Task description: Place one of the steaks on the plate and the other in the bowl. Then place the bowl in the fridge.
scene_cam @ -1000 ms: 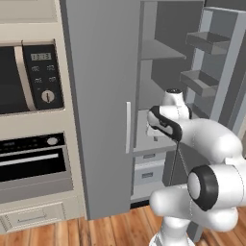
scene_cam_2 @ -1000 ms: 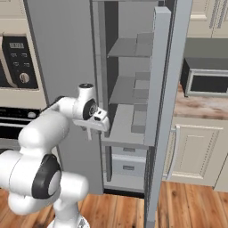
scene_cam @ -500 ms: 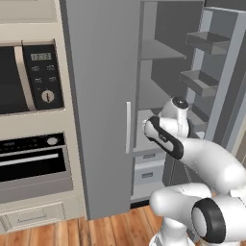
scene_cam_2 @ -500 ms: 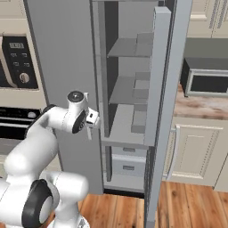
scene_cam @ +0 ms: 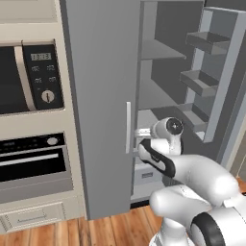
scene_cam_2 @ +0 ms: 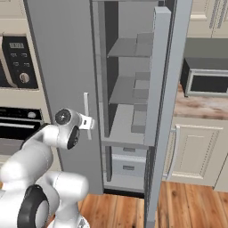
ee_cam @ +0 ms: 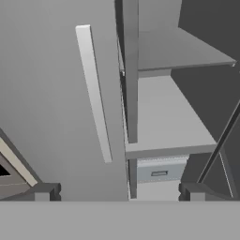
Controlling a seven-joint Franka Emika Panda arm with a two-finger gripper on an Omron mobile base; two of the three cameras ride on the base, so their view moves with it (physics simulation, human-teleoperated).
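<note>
Grey fridge [scene_cam_2: 62, 67] right door open; fingers [ee_cam: 47, 191] spread, empty, now further back toward closed left door.

The fridge [scene_cam_2: 58, 67] stands on a wooden floor [scene_cam_2: 187, 200], right door open; its grey inner shelves [ee_cam: 168, 117] sit above two pale drawers [scene_cam_2: 127, 162].

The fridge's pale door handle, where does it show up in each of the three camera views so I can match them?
Left base view: the handle is a vertical strip just left of centre, on the closed door's right edge.
Right base view: it stands left of centre, beside the gripper.
Hand view: it slants down the upper left.
Shared landmark: the fridge's lower drawer.
</note>
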